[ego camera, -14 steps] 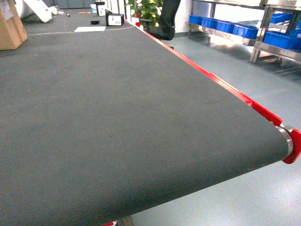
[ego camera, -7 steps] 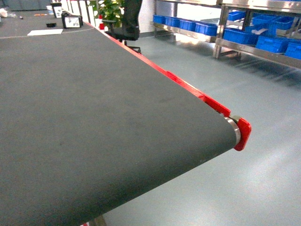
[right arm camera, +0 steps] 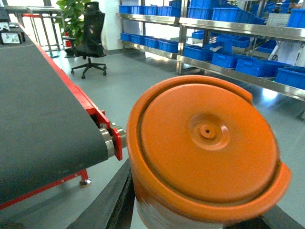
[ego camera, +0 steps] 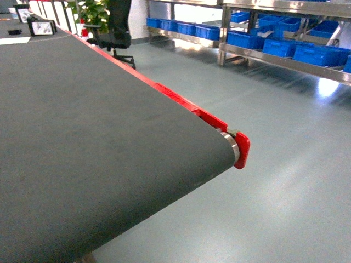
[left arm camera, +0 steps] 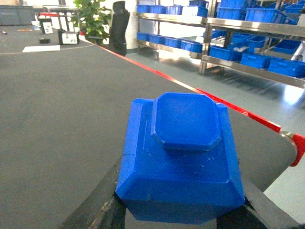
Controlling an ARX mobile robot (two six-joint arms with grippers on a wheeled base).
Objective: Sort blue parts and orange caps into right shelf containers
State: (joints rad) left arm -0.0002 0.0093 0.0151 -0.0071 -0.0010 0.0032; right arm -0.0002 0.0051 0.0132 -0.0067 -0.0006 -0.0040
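Two held pieces fill the wrist views. Clamped in the left gripper (left arm camera: 178,217) is a blue part (left arm camera: 181,157) (stepped, with an octagonal raised top), above the dark conveyor belt (left arm camera: 57,109). The right gripper (right arm camera: 190,224) holds an orange cap (right arm camera: 207,143), round face toward the camera, beyond the belt's red end bracket (right arm camera: 116,143) and over the grey floor (right arm camera: 119,81). Blue crates (ego camera: 321,55) sit on steel shelves (ego camera: 285,63) well apart, across the floor; a black office chair (ego camera: 115,27) stands near the belt's red edge.
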